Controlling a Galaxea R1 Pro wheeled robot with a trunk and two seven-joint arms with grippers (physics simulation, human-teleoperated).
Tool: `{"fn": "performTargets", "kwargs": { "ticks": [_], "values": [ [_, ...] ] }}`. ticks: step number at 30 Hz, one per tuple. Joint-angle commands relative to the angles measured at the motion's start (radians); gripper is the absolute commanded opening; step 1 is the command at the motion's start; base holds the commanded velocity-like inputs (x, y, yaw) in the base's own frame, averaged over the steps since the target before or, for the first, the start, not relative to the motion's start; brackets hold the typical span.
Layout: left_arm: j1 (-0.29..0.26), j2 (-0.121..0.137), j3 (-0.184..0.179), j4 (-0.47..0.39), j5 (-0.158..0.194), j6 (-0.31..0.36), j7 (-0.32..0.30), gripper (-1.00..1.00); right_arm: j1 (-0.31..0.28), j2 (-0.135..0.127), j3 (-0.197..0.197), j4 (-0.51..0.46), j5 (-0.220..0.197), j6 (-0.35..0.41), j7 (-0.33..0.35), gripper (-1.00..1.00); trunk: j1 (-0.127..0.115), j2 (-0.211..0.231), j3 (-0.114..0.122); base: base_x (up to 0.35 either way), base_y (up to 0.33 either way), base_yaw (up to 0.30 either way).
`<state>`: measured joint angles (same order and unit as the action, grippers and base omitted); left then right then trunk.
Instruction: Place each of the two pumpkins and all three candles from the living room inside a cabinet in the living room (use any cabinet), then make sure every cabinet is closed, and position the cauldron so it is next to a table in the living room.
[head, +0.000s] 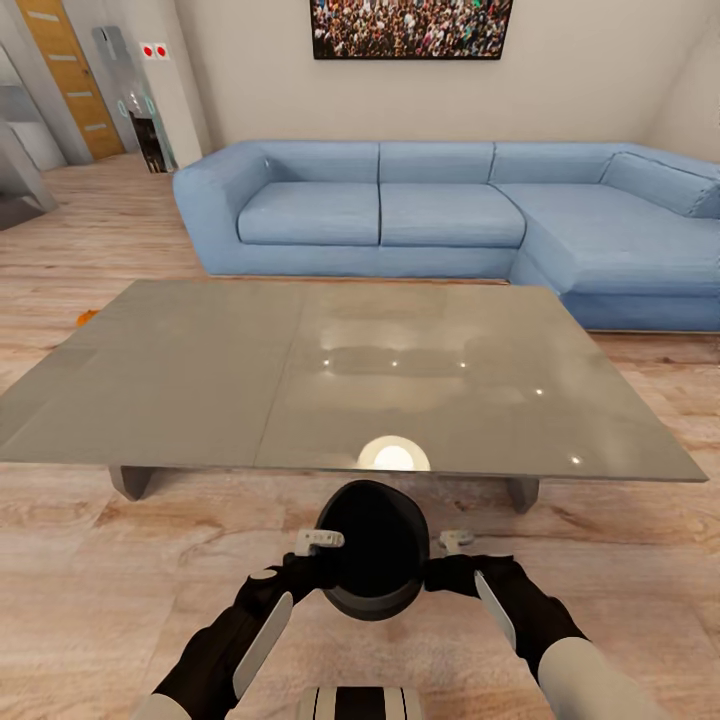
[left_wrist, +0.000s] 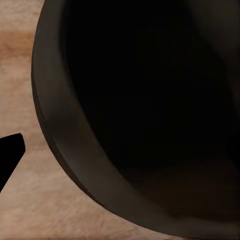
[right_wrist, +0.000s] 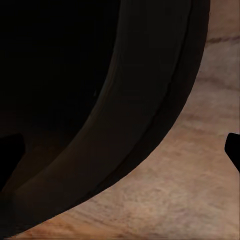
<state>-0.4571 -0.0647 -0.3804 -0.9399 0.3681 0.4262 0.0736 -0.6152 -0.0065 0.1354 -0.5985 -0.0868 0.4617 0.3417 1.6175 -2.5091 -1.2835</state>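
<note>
No readable text, labels or numbers. Two small red squares on white wall sign (head: 154, 50) beside door; markings illegible.

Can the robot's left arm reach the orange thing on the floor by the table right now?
Probably not. The left gripper is at the cauldron, and the orange thing lies far off past the table's corner.

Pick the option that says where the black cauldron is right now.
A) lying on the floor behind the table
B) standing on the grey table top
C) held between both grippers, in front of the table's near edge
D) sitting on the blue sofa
C: the cauldron sits between the left gripper and the right gripper, over the wooden floor just short of the table.
</note>
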Motion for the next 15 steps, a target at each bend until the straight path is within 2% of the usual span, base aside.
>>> {"fn": "performTargets", "kwargs": {
  "ticks": [1,7,12,15],
  "values": [
    [0.0,0.0,0.0,-0.001,0.0,0.0,0.0,1.0,0.0,-0.002,-0.001,0.0,0.001,0.0,0.014,1.0,0.0,0.0,0.0,-0.015,0.0,0.0],
    [0.0,0.0,0.0,-0.002,0.0,0.0,-0.001,1.0,0.0,-0.014,-0.023,0.0,0.001,0.0,0.072,1.0,0.0,0.0,0.0,-0.005,0.0,0.0],
    [0.0,0.003,0.0,-0.011,0.0,-0.001,-0.002,1.0,0.0,-0.02,-0.027,0.0,0.001,0.0,0.116,1.0,0.0,0.0,0.0,0.0,0.0,0.0],
    [0.001,0.023,-0.001,-0.037,0.008,0.0,-0.005,1.0,0.0,-0.028,-0.033,0.0,0.001,0.0,0.163,1.0,0.0,0.0,0.0,0.0,0.0,0.0]
  ]
}}
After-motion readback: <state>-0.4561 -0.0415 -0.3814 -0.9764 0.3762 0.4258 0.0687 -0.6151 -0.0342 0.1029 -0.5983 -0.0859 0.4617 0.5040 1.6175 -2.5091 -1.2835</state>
